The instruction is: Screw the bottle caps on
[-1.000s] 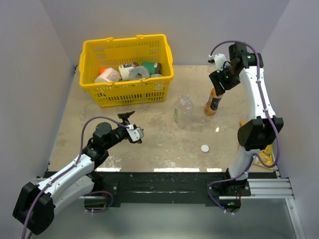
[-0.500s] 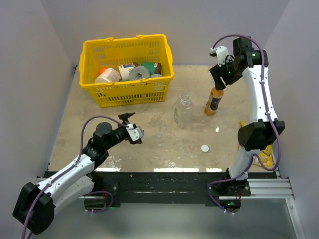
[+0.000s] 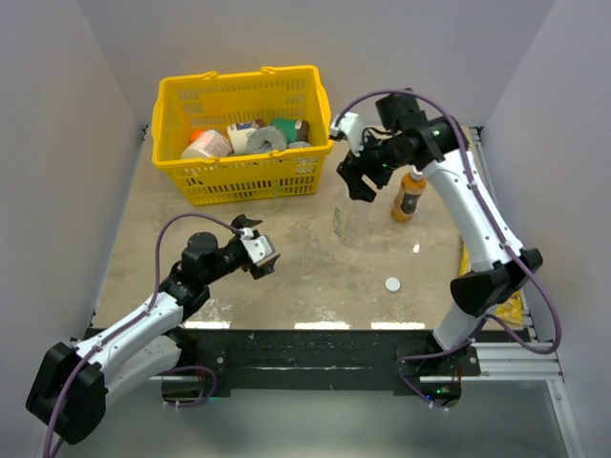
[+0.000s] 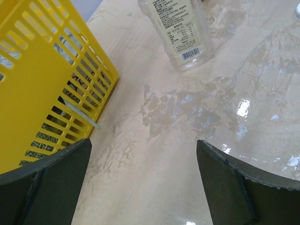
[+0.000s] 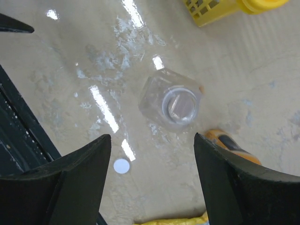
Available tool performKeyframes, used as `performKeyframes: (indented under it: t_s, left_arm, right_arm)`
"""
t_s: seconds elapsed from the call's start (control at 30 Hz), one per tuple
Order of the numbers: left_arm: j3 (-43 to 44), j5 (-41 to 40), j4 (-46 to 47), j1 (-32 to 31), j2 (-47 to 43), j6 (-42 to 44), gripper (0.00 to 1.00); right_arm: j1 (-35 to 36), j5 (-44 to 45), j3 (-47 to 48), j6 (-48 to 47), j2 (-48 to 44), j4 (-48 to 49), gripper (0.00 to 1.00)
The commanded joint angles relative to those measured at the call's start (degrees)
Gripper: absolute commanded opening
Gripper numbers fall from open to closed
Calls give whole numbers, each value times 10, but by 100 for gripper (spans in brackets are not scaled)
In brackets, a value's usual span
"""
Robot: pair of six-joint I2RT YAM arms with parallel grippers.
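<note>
The clear ribbed bottle (image 3: 349,214) stands uncapped at mid-table; its open mouth shows from above in the right wrist view (image 5: 178,106). My right gripper (image 3: 356,179) hangs open and empty just above and behind it (image 5: 152,138). The small orange bottle (image 3: 409,196) with a dark label stands to its right (image 5: 233,146). One white cap (image 3: 392,283) lies flat on the table nearer the front (image 5: 121,166). A second cap is on top of the orange bottle. My left gripper (image 3: 266,258) is open and empty, low over the table (image 4: 143,145), pointing at the clear bottle (image 4: 180,33).
A yellow basket (image 3: 243,176) with tubs and packets stands at the back left, close to the left gripper's side (image 4: 42,70). A yellow snack packet (image 3: 510,298) lies at the right edge by the right arm's base. Walls close in on three sides.
My right gripper has left the top of the orange bottle and swung left to over the clear bottle. The left gripper has edged slightly forward.
</note>
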Motion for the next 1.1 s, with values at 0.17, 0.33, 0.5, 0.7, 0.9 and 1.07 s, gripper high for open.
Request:
performKeyframes:
  t_s: [0.17,0.33,0.5,0.7,0.9,1.07]
  left_arm:
    - [29,0,-21,-2,-23,-36,99]
    - [26,-4,-19,0,-24,-30,99]
    - [21,4,0,0,-19,-35,99]
    - [23,18,32,-1,-4,-63,99]
    - [41,58,113,-8,44,-149,99]
    - [48,56,229,-45,118,-176,100]
  right_arm:
    - [16,112,60,88,99,50,81]
    - [29,120,8,93,88,46,77]
    - [31,130,-6,94,88,46,62]
    - [31,112,-2,73,87,29,28]
    - [33,75,1,90,48,29,0]
    - [34,-16,5,118,28,38,0]
